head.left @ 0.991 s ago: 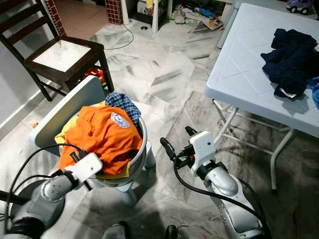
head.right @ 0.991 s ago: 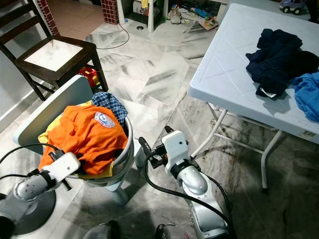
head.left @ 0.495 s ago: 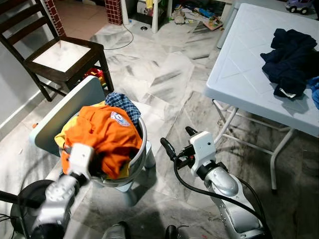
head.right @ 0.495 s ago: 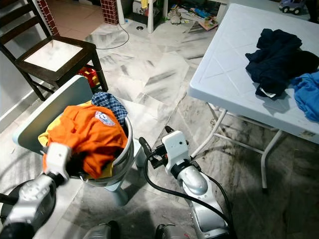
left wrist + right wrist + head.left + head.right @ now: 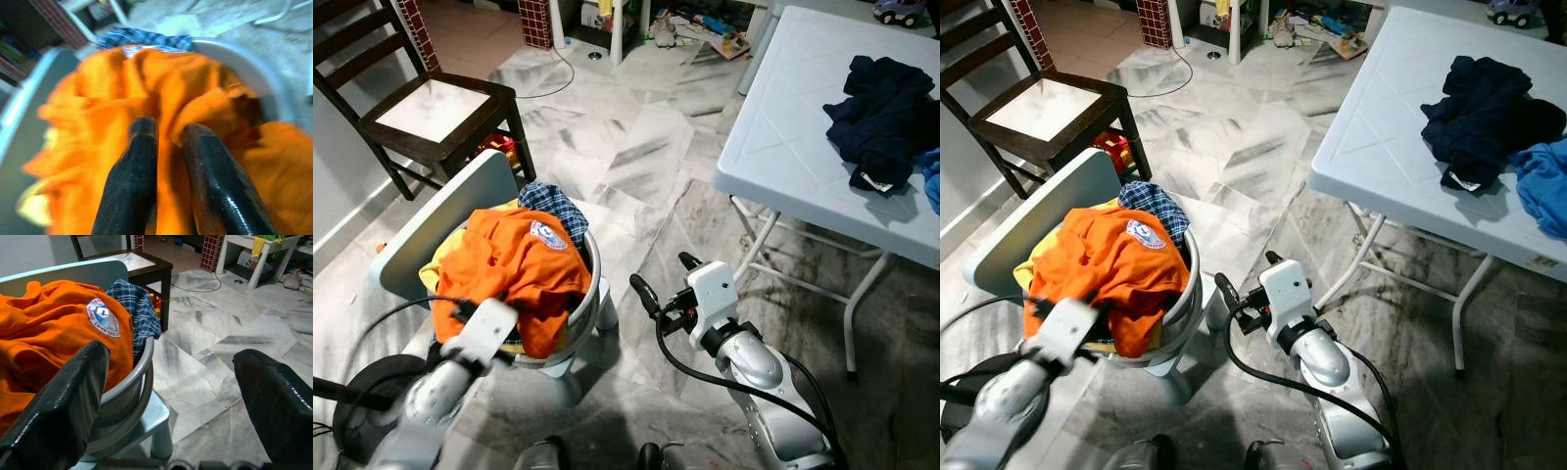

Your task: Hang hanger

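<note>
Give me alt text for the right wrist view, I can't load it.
The right gripper hangs open, its two black fingers wide apart, beside a grey basket heaped with an orange garment and a blue plaid cloth. Marble floor and a dark wooden chair lie beyond.

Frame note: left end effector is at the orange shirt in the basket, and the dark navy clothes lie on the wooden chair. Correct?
Not quite. The dark navy clothes lie on the white plastic table, as the left eye view shows. The left end effector is at the orange shirt in the basket.
</note>
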